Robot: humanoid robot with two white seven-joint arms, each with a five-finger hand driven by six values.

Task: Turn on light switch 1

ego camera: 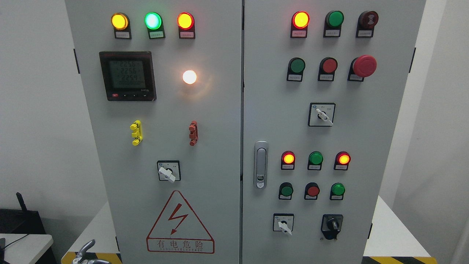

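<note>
Left hand (85,253) shows only at the bottom edge, lower left: one metal finger (87,246) sticks up, curved, touching nothing. The rest of the hand is cut off by the frame, so whether the fingers are spread or closed cannot be told. It holds nothing that can be seen. Right hand is out of view.

Cabinet (220,146) fills the frame, two grey doors, both closed, latch (260,164) on the right door near the seam.

Left door: three lit lamps (152,21) across the top (amber, green, red), meter (128,75) below them, a white lamp (189,77) glowing beside it. Yellow clip (136,132) and red clip (193,133) at mid-height. Under these a rotary switch (168,171) with a white handle, pointing down to the right, then the warning triangle (180,223).

Right door: rows of lamps and push buttons, a red mushroom button (364,66), three more rotary switches (321,114).

Labels are too small to read, so which one is switch 1 cannot be told. The left-door rotary switch sits well above and to the right of the raised finger, apart from it.
</note>
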